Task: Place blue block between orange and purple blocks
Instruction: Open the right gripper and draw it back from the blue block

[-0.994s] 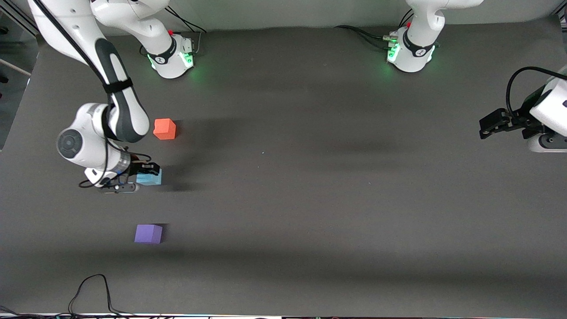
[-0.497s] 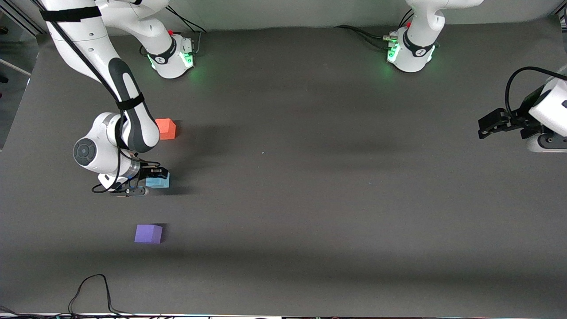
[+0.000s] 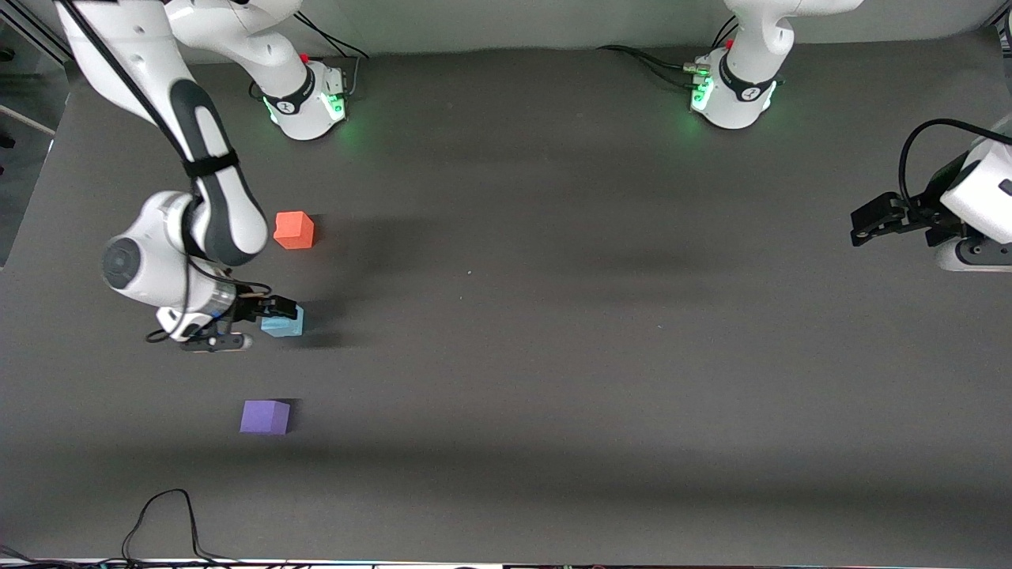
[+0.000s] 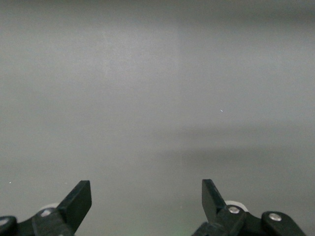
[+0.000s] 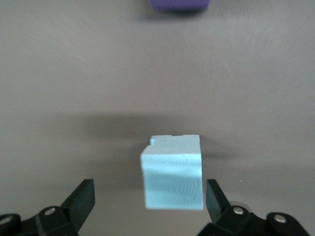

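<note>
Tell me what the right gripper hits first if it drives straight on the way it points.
Probably the blue block, sitting between the right gripper's open fingers; past it lies the table top.

blue block [image 3: 283, 322] on table between orange block [image 3: 294, 230] and purple block [image 3: 265, 416] | right gripper [image 3: 265, 310] at blue block | left gripper [image 3: 870, 221] waits

Blue block [image 3: 283, 322] on table, between spread fingers of right gripper [image 3: 265, 310], untouched. Orange block [image 3: 294, 230] farther from camera than gripper; purple block [image 3: 266, 416] nearer.
</note>
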Motion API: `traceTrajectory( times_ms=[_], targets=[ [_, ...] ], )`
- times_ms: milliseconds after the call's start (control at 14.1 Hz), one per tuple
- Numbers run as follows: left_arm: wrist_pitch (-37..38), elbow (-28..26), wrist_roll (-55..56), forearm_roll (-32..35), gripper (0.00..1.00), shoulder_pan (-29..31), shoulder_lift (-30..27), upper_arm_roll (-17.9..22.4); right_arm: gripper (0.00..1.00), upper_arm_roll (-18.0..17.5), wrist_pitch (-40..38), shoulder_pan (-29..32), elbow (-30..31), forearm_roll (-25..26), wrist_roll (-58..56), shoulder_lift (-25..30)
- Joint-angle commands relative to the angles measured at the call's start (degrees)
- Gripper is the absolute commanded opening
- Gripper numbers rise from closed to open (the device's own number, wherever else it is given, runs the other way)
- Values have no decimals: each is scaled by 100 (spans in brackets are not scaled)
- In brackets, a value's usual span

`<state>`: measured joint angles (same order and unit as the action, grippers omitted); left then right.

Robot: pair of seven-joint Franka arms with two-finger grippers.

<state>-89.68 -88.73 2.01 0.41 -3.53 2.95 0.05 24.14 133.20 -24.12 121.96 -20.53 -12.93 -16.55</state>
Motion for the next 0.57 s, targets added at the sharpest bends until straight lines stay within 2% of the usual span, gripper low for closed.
traceTrajectory(
  times_ms=[0, 142, 284, 497],
  targets=[
    [74, -74, -96, -68, 100, 54, -93, -22, 100, 143, -486, -57, -22, 40, -122, 819],
    [56, -74, -104, -68, 100, 54, -93, -22, 100, 222, -1178, -57, -565, 521, 43, 1004],
    [65, -65, -87, -68, 100, 37, -93, -22, 100, 275, -2371, -57, -1416, 935, 447, 1119],
    [12, -65, -87, -68, 100, 10, -102, -31, 100, 371, -3482, -57, -2289, 1034, 519, 1294]
  ],
)
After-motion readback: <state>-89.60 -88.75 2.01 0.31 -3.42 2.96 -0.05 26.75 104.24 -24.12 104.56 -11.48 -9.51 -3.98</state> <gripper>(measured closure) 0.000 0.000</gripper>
